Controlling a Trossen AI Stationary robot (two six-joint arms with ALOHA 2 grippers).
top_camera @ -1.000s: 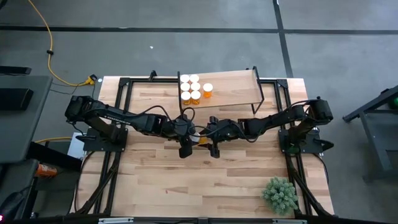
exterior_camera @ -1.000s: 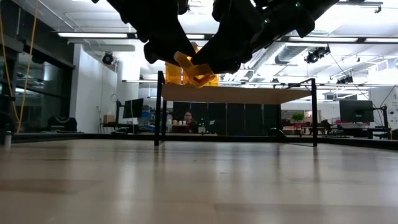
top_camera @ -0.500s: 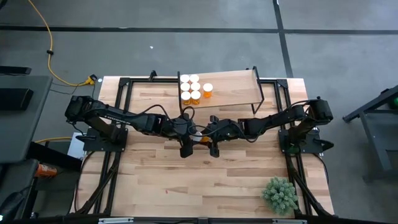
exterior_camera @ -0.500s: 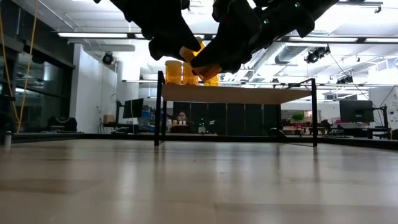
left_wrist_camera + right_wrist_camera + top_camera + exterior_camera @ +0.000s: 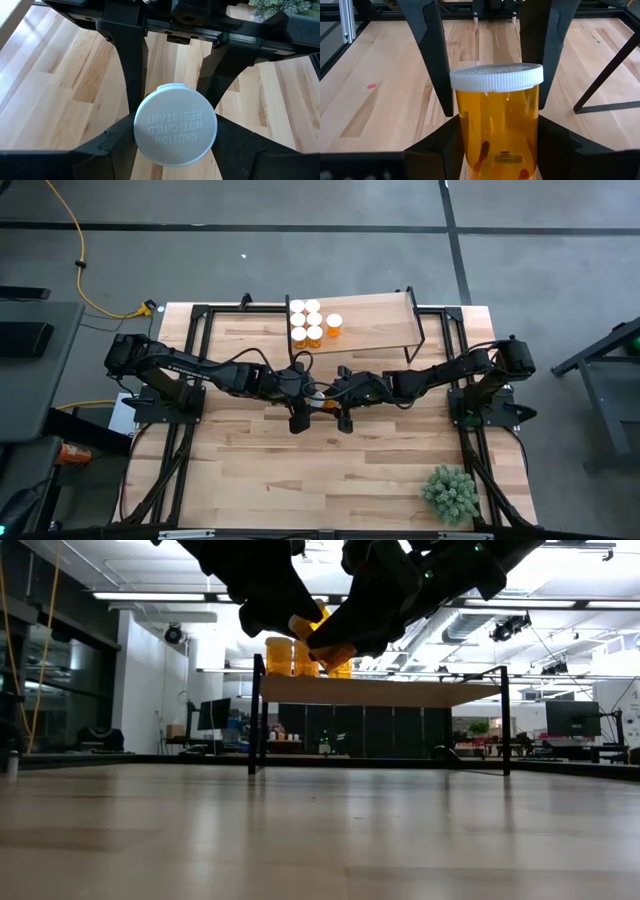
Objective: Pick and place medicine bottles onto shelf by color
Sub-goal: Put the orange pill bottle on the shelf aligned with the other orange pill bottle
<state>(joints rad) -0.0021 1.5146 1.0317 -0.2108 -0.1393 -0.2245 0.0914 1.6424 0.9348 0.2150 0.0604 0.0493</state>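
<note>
The pill bottle (image 5: 325, 648) hangs in the air above the surface (image 5: 330, 470), just in front of the shelf (image 5: 375, 320), off the end where six other bottles (image 5: 312, 322) are clustered. Both arms are on it. The left gripper (image 5: 174, 142) has its jaws clamped at the white cap (image 5: 175, 127). The right gripper (image 5: 498, 137) has its jaws flanking the amber body and, as far as its wrist view shows, pressing on it.

The risk lies in the handover. If the left jaws let go before the right ones have real purchase, the smooth round body could slip and drop to the surface in front of the shelf. If both pull at once, the bottle may twist askew. On the way to the shelf, a wide swing could topple the cluster there.

The embossed cap reads "CAUTION NOT CHILD RESISTANT". No brand or label is legible on the body.
</note>
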